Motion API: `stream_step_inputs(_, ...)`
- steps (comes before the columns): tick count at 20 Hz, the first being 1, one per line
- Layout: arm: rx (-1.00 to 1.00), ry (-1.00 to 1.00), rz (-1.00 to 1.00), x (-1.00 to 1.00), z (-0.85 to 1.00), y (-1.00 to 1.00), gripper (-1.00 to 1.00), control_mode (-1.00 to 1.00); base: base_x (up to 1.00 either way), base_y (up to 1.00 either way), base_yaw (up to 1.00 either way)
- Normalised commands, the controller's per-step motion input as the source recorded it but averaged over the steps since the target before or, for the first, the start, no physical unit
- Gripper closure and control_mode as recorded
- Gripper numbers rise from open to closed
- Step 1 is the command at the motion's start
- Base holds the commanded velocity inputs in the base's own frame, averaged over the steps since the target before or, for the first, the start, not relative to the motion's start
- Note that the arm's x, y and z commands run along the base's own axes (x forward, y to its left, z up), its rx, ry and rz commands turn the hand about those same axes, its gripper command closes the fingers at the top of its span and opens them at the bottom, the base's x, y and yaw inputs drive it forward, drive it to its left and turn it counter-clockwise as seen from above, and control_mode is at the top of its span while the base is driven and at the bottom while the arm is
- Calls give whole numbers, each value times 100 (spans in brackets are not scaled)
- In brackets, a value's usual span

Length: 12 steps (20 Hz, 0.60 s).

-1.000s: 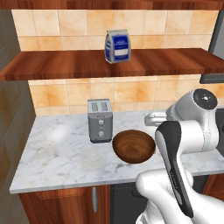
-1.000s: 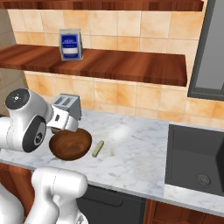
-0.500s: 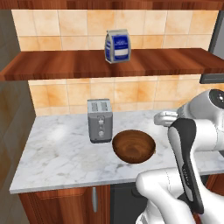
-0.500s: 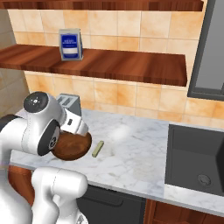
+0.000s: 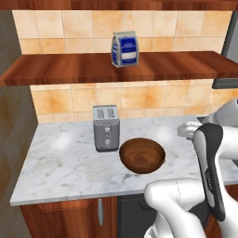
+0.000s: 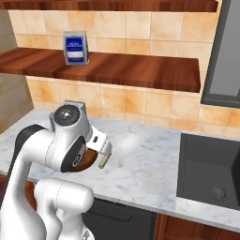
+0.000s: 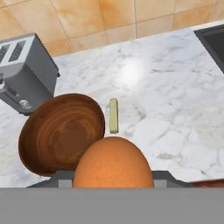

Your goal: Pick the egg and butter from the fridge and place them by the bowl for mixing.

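Swinging rightward over the past second, the white arm has carried its hand from above the bowl [image 5: 142, 155] toward the open marble beside it; the counter things have not shifted.

From the hand's camera, the egg [image 7: 113, 162] fills the lower middle, orange-brown and smooth, seemingly pinched in the gripper [image 6: 104, 152], though the fingertips themselves are hidden behind it. Below and beyond the egg lie the dark wooden bowl and, just beside its rim, a thin pale stick, probably the butter [image 7: 113, 115]. A silver toaster [image 5: 106, 127] stands behind the bowl, close to it. A blue and white bag [image 5: 125, 49] sits on the wooden shelf above. A dark sink [image 6: 208, 173] lies well to the right.

The egg is probably about to be set down. To do it well, the hand should lower it onto bare marble [image 7: 175, 96] near the bowl, clear of the butter, and let go only once it touches, since an egg rolls easily.
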Motion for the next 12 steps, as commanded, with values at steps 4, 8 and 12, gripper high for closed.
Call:
stream_step_inputs(4,0,-1,-2,-1,-51,-39,100,-100,0,0,0)
stream_step_inputs(8,0,-8,0,35,-49,-3,100,-100,0,0,0)
stream_step_inputs(12,0,-7,0,47,-45,0,100,-100,0,0,0)
